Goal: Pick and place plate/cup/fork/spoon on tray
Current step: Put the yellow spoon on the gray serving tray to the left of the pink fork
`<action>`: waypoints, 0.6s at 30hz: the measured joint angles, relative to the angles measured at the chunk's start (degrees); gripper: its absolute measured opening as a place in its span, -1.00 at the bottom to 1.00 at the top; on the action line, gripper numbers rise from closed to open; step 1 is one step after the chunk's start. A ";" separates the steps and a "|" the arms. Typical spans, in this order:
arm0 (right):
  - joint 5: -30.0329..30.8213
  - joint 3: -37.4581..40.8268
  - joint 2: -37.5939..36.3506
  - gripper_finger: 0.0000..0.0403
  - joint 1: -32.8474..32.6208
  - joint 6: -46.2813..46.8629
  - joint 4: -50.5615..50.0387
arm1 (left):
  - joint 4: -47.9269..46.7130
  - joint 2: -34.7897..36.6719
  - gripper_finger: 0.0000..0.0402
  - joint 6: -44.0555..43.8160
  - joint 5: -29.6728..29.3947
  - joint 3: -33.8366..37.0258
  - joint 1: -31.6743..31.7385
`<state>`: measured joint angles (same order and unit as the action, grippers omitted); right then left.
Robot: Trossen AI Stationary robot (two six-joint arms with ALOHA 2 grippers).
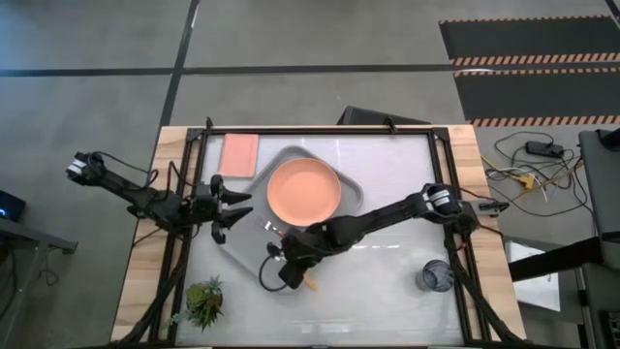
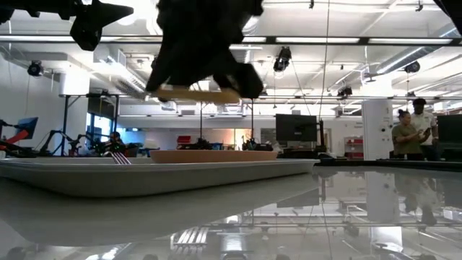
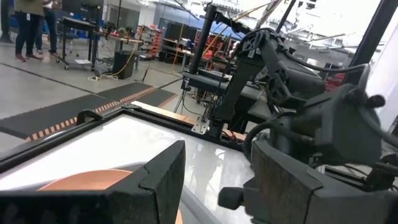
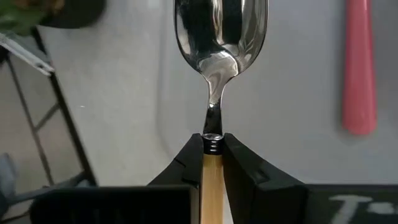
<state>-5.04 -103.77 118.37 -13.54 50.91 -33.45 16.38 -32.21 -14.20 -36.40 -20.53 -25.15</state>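
Observation:
The salmon-orange plate point(image 1: 303, 191) lies on the light grey tray point(image 1: 254, 235). The pink-handled fork point(image 4: 359, 68) lies on the tray beside it; its tines show in the low view point(image 2: 119, 157). My right gripper point(image 1: 291, 274) is shut on the orange-handled spoon point(image 4: 221, 31) above the tray's near edge. The dark grey cup point(image 1: 435, 276) stands on the table at the near right. My left gripper point(image 1: 237, 206) is open and empty above the tray's left edge. My right gripper pinches the spoon's orange handle point(image 4: 212, 163) between its two fingers, at the end next to the metal neck. The fingers come from above. The spoon is lifted clear and lies about level in the low view point(image 2: 195, 94), its bowl pointing away from the gripper.
A flat pink rectangle point(image 1: 240, 153) lies at the far left of the table. A small green plant point(image 1: 203, 301) stands at the near left corner. People stand in the room beyond the table point(image 2: 408, 130).

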 joint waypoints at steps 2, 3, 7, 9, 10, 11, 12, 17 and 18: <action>-0.09 0.00 0.57 -0.88 0.75 -1.21 0.64 | 0.17 0.10 -0.16 0.05 0.00 0.08 0.00; -0.10 0.00 0.58 -0.88 1.16 -1.77 1.08 | 0.17 0.18 -0.16 0.07 0.00 0.10 0.00; 0.55 -0.02 1.07 -0.88 2.92 -4.88 4.22 | 0.18 0.25 -0.16 0.09 0.00 0.11 0.00; 0.71 0.00 1.59 -0.88 3.70 -6.83 6.01 | 0.34 0.39 -0.16 0.09 0.00 0.11 0.00; 0.86 0.00 1.88 -0.88 3.99 -7.74 7.46 | 0.33 0.44 -0.16 0.09 0.00 0.13 0.00; 1.11 0.00 2.14 -0.88 4.19 -8.74 8.86 | 0.33 0.48 -0.16 0.10 -0.01 0.13 0.00; 1.56 0.00 2.33 -0.88 4.40 -9.69 9.98 | 0.33 0.48 -0.16 0.11 -0.02 0.15 0.00; 3.73 0.00 3.65 -0.88 5.14 -13.66 12.96 | 0.25 0.38 -0.16 0.11 -0.02 0.22 0.02; 4.37 0.00 4.12 -0.88 5.20 -14.56 12.85 | 0.20 0.36 -0.16 0.11 -0.02 0.22 0.02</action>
<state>-0.67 -103.77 122.50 -8.34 36.35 -20.60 16.58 -31.85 -14.09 -36.42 -20.32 -25.12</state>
